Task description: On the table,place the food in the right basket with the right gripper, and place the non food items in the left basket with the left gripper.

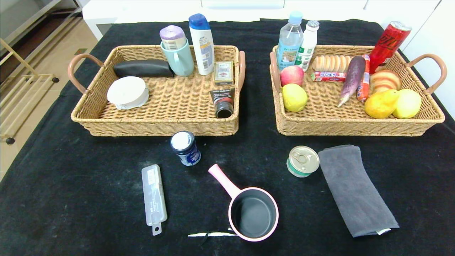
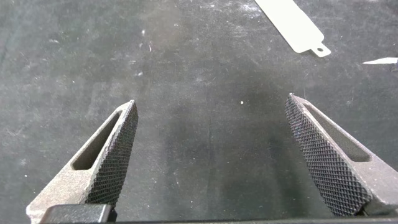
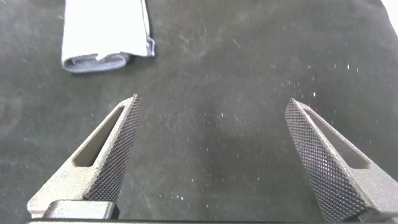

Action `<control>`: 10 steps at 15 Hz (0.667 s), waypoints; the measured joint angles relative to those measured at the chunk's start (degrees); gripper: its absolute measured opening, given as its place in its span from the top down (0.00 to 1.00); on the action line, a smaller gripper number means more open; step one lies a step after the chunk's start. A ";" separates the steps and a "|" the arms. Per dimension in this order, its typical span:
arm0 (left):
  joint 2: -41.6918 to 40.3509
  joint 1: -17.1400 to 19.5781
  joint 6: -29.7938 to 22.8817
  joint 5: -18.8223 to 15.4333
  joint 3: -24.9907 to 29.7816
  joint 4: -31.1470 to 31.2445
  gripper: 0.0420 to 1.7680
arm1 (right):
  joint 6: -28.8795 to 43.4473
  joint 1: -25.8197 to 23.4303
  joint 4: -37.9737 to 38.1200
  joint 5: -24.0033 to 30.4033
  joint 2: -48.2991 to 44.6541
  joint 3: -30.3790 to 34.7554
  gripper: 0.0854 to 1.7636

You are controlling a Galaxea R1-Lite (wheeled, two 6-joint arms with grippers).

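Both the left gripper [image 2: 211, 155] and right gripper [image 3: 211, 155] hover spread apart; approach the tin [image 1: 303, 161] squarely, closing across its sides.

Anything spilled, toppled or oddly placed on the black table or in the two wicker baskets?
Nothing is spilled. Two small oddities: a dark tube lies tipped on its side in the left wicker basket, and a thin tear shows white in the black cloth beside the pink saucepan.
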 joint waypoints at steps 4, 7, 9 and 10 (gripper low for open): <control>1.32 -0.05 -0.61 -2.29 -4.07 -0.37 0.03 | 3.80 0.10 0.20 0.89 2.30 -7.67 0.04; 7.85 -0.74 -2.61 -5.79 -11.40 -0.50 0.03 | 4.97 0.98 -0.52 2.83 9.36 -14.46 0.04; 14.17 -4.05 -2.76 -6.53 -16.66 -0.66 0.03 | 5.18 1.83 -0.78 4.46 15.29 -19.53 0.04; 17.86 -6.67 -2.82 -6.68 -19.20 -1.05 0.03 | 5.19 2.49 -0.78 6.47 18.26 -21.96 0.04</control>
